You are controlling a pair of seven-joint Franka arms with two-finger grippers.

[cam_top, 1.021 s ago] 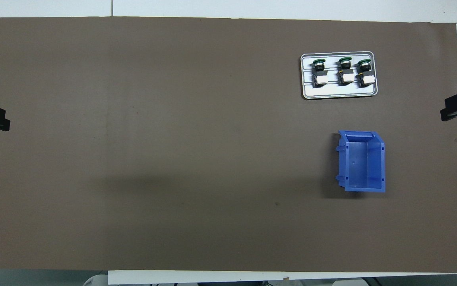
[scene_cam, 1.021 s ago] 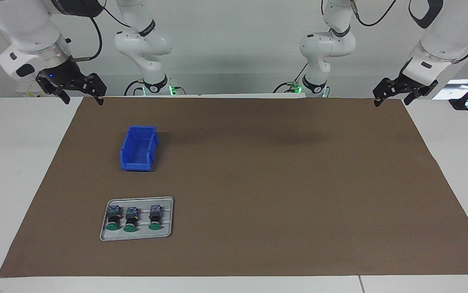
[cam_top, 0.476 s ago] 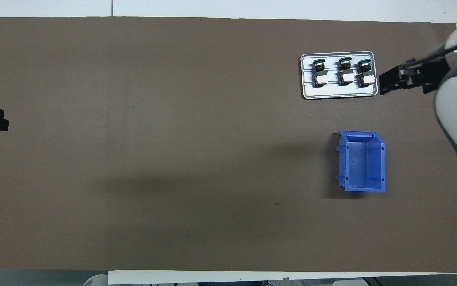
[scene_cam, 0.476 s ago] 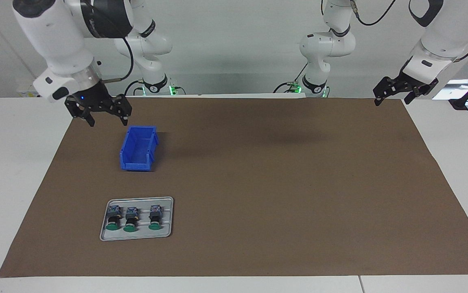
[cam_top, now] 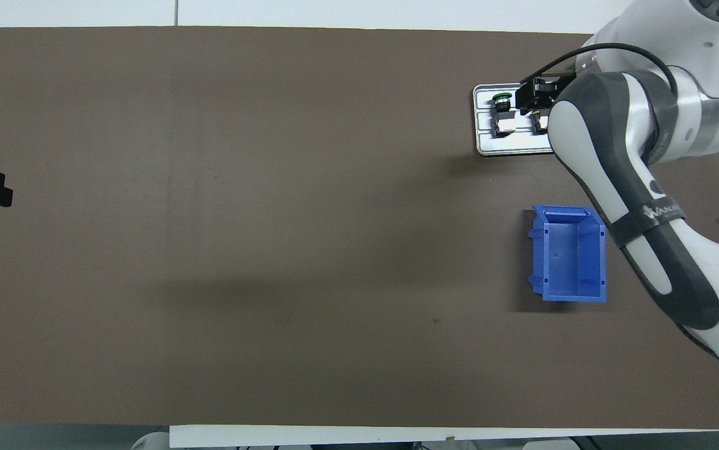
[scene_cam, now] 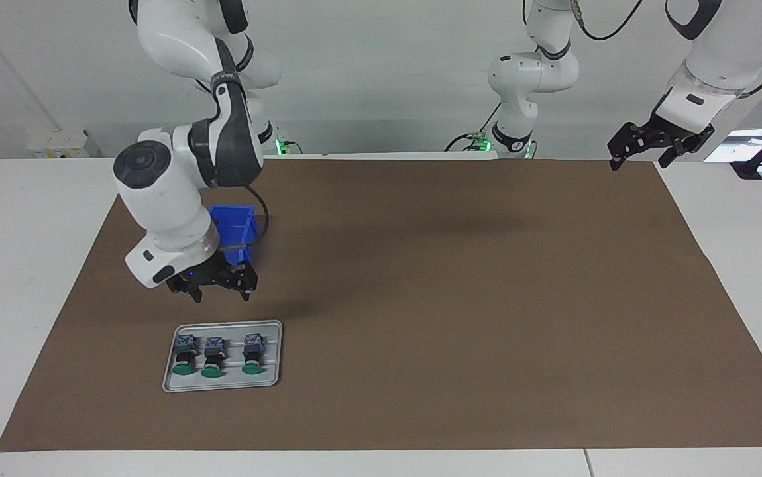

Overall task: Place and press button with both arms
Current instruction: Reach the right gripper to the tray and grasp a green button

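Three green-capped buttons [scene_cam: 212, 358] lie in a row on a small grey tray [scene_cam: 222, 387], caps pointing away from the robots. My right gripper [scene_cam: 220, 295] hangs open and empty in the air over the tray, touching no button. In the overhead view the right arm covers much of the tray [cam_top: 482, 147]; one button [cam_top: 502, 114] shows fully there. The left arm waits with its gripper [scene_cam: 638, 161] open and empty, raised over the mat at its own end of the table.
A blue open bin [cam_top: 569, 257] stands on the brown mat [scene_cam: 460, 298] nearer to the robots than the tray, partly hidden by the right arm in the facing view. White table [scene_cam: 16, 265] borders the mat at both ends.
My right arm has swung out from its own end of the mat and come down toward the tray. The left arm has barely moved.
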